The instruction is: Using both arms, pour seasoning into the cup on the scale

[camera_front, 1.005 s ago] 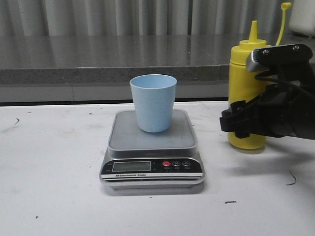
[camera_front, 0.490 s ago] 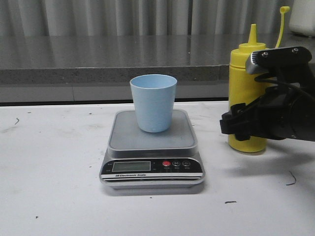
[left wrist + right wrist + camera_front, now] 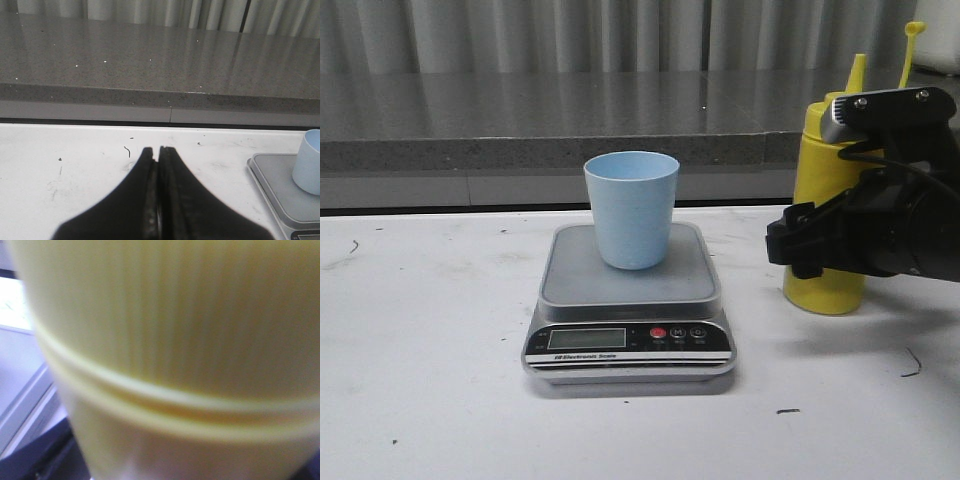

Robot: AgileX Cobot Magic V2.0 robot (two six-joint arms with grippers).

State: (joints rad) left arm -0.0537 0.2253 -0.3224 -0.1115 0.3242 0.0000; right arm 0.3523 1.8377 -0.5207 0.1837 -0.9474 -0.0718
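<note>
Since half a second ago the yellow seasoning bottle [image 3: 825, 230] has tipped and slid slightly toward the robot's right, its nozzle now leaning that way; the right gripper [image 3: 800, 250] sits against it, and the right wrist view is filled with blurred yellow, so I cannot tell if the jaws have clamped. Likely the gripper is just opening. The pale blue cup [image 3: 631, 208] stands upright on the scale [image 3: 630, 290], untouched; the left gripper [image 3: 157, 165] hangs clenched and empty well off to the left.

We see a lab-like test bench: scuffed white table [image 3: 440, 400], grey stone ledge [image 3: 520, 120], pleated curtain [image 3: 520, 35].
</note>
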